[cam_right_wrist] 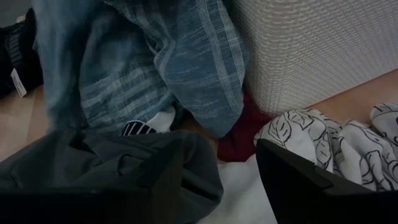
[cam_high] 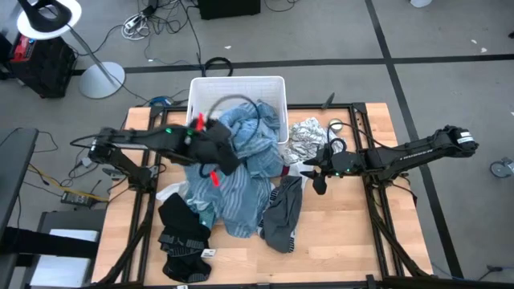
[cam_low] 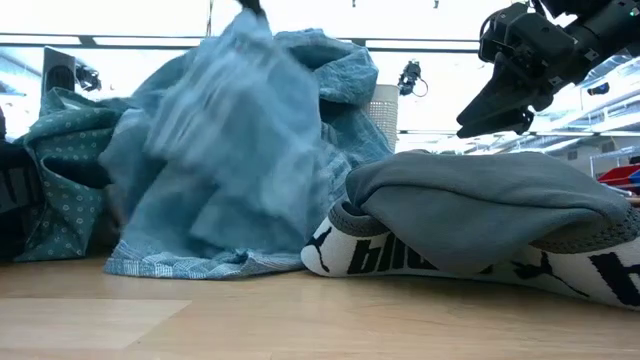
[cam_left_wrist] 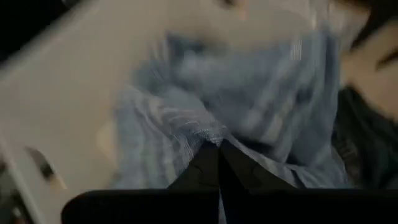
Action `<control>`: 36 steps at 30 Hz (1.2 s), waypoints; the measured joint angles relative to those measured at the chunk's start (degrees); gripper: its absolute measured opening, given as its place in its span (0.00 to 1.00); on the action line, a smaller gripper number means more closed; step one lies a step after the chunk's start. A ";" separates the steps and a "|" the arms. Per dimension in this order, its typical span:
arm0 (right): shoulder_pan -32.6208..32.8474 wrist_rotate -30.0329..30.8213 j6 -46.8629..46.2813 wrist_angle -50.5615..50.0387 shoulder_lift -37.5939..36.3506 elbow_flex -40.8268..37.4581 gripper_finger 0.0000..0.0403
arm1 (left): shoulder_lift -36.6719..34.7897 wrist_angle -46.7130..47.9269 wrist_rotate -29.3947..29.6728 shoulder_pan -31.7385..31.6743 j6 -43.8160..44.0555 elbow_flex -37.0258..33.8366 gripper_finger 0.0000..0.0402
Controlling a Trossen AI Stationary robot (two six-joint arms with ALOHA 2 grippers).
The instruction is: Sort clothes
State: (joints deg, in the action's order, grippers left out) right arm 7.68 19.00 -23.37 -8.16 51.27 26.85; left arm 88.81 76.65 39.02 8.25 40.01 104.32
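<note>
While left claw (cam_left_wrist: 219,149) pinches it, blue-striped garment (cam_high: 249,172) drapes tub-to-front, lengthwise

grey floor (cam_high: 337,32) | black cables (cam_high: 161,20) | white stool (cam_high: 50,18)

Soft woven blue-striped cloth (cam_high: 245,172), matt grey fabric (cam_low: 480,205), textured white plastic tub (cam_high: 238,87), smooth wooden table (cam_high: 337,233).

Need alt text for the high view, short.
Overhead shot: the left claw holds a blue-striped garment lifted at the front of a white tub, above a heap of clothes on the wooden table. The right claw, open, hovers between a grey garment and a white patterned one. Black clothes lie at the table's front left.
</note>
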 joint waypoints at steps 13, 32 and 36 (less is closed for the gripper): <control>0.00 0.00 0.12 -0.02 0.00 0.00 0.51 | -0.09 -16.02 16.85 -1.28 -33.81 27.52 0.00; 0.00 0.00 0.66 -0.02 0.00 0.00 0.51 | 1.89 -61.00 6.73 -17.24 -68.15 30.63 0.00; 0.00 0.01 1.07 -0.04 0.00 0.00 0.51 | 1.96 -66.44 0.97 -20.42 -68.15 30.66 0.00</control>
State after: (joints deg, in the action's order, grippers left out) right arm 7.68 19.01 -22.29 -8.20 51.27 26.85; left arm 90.77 10.22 40.00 -12.17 -28.14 134.98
